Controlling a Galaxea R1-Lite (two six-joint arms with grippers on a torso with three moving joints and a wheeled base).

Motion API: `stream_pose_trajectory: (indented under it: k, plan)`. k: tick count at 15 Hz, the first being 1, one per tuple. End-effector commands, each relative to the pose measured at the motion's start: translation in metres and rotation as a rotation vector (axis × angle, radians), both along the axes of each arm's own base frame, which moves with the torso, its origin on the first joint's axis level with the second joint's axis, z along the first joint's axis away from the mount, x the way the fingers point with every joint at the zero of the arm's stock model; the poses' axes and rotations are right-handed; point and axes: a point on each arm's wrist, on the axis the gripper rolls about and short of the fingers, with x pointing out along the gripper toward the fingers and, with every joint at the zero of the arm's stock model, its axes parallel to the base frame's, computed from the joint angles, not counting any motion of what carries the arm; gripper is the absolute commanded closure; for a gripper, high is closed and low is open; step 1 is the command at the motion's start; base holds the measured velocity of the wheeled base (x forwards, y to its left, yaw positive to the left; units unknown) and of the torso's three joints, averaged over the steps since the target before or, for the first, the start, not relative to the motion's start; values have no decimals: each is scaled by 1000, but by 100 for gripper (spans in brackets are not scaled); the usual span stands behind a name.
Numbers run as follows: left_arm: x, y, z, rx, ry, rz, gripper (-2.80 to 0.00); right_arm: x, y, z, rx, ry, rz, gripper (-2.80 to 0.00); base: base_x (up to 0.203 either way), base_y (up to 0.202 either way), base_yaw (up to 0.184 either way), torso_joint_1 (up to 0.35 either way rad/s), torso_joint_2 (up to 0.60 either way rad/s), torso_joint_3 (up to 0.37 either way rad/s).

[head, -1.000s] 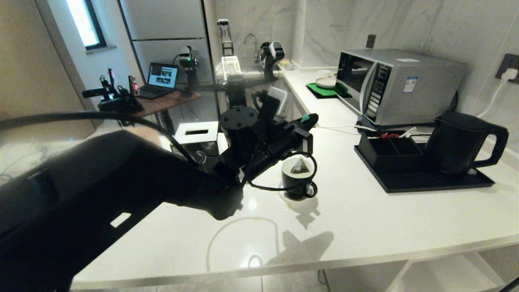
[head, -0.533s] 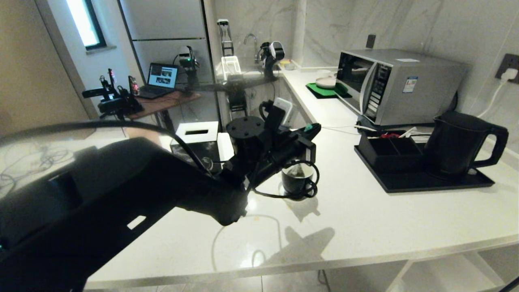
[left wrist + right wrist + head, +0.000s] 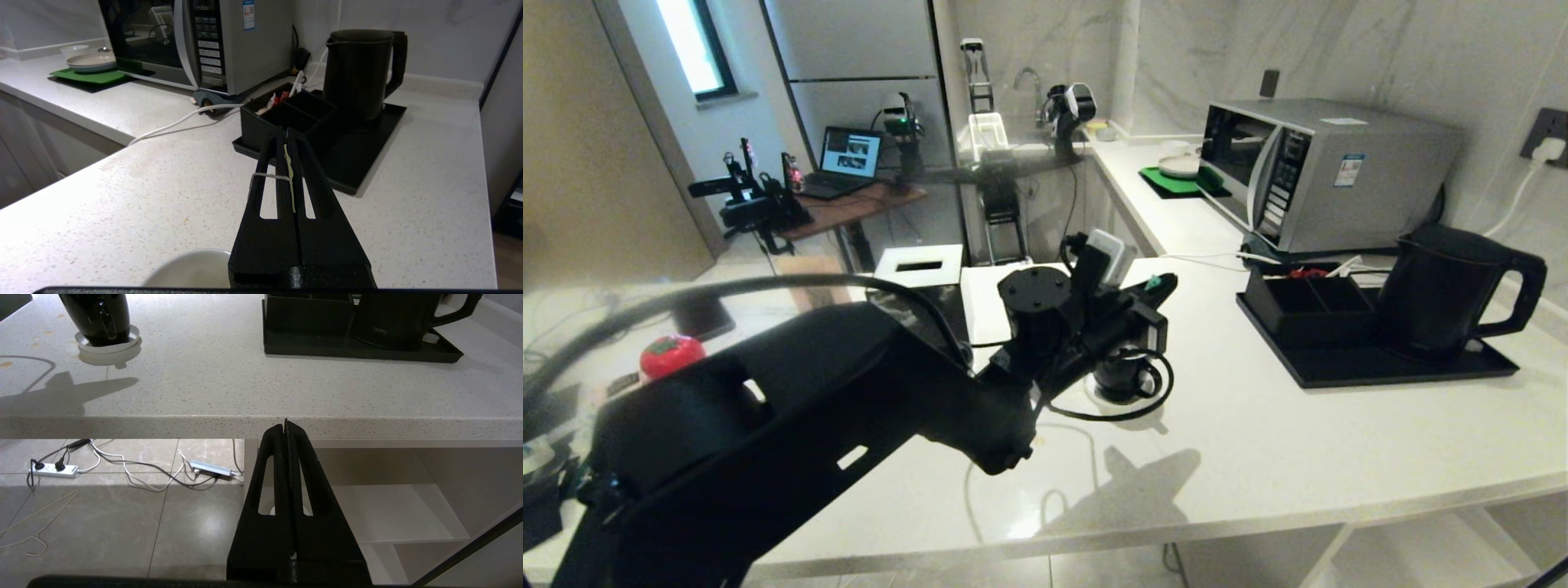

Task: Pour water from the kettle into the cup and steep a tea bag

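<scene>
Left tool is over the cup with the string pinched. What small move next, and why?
Probably ease the left tool straight down a little. It is shut on the tea bag's string directly above the cup, and the bag itself is hidden, so I cannot confirm it is submerged. The kettle already stands on its tray.

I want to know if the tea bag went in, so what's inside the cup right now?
From the head camera the left gripper sits over the cup, covering its mouth. The left wrist camera shows only a piece of white rim. The jaws pinch a thin pale string; the bag itself and any water are hidden.
</scene>
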Motion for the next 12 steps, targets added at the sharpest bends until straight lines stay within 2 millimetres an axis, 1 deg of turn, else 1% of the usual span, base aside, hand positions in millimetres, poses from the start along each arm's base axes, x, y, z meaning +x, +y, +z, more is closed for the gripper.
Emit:
stream_pose_trajectory:
  k: [1,2,7,12]
  plan:
    - [4,-3,-19,19,23,0,0,0,0,0,-1,2,1,0,0,0,0,0,0,0]
    - [5,-3,-24,27,32,0,0,0,0,0,-1,2,1,0,0,0,0,0,0,0]
    - [12,1,-35,41,48,17,0,0,0,0,-1,2,1,0,0,0,0,0,0,0]
    - [20,8,-47,17,23,39,0,0,0,0,-1,2,1,0,0,0,0,0,0,0]
